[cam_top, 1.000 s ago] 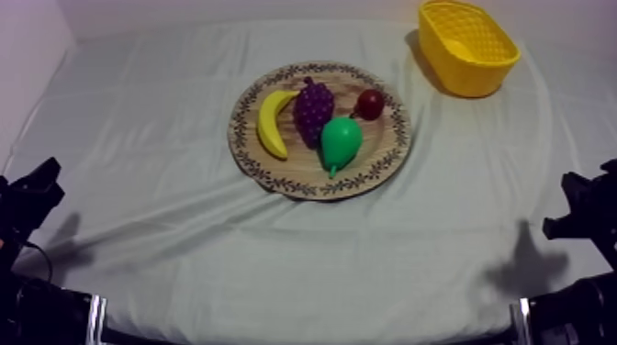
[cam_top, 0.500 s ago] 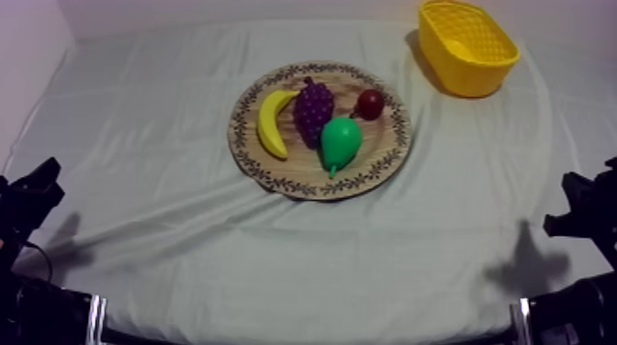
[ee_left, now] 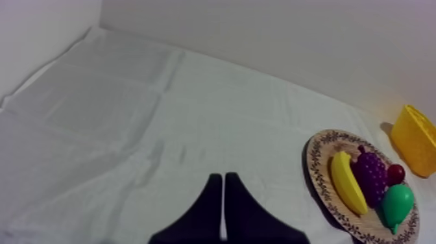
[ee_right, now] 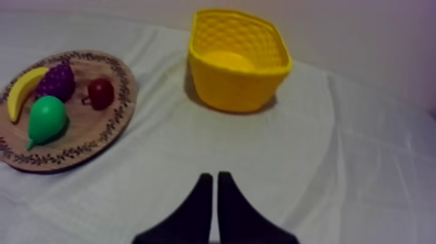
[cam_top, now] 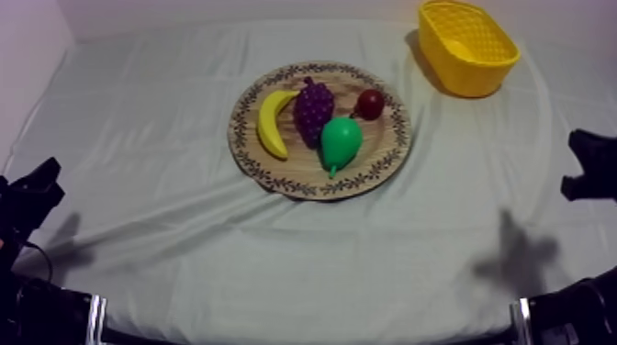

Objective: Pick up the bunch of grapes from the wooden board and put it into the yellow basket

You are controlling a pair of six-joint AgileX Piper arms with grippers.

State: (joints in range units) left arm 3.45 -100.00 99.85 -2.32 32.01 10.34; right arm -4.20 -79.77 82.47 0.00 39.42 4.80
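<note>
The bunch of grapes (cam_top: pixel 313 108) lies on the round wooden board (cam_top: pixel 381 147), a little to the far side of the board's middle, with its stalk end pointing far. The board, with its patterned rim, sits about the middle of the tabletop, on the grey-white cloth (cam_top: pixel 156 119) that lies creased around it. Just left of the grapes lies the banana (cam_top: pixel 272 124), curved along the board's left side, so close that the two look to touch. The green pear (cam_top: pixel 341 142) lies at the near right of the grapes, its broad end up against them and its narrow end pointing near. The small red fruit (cam_top: pixel 370 104) sits just right of the grapes, toward the board's far right, close to the pear. The yellow basket (cam_top: pixel 470 81) stands upright at the far right of the tabletop, well apart from the board. The left hand (ee_left: pixel 224 176) rests low at the near left edge, away from the board, its two black fingers pressed together in a narrow wedge with nothing between them; the board and fruit lie off to its right. The right hand (ee_right: pixel 211 175) hangs at the right edge of the tabletop, nearer than the basket and well apart from the grapes, and its fingers too lie together on nothing. It points across the cloth toward the basket, with the board off to its left. A dark shadow (cam_top: pixel 514 257) falls on the cloth at the near right.
</note>
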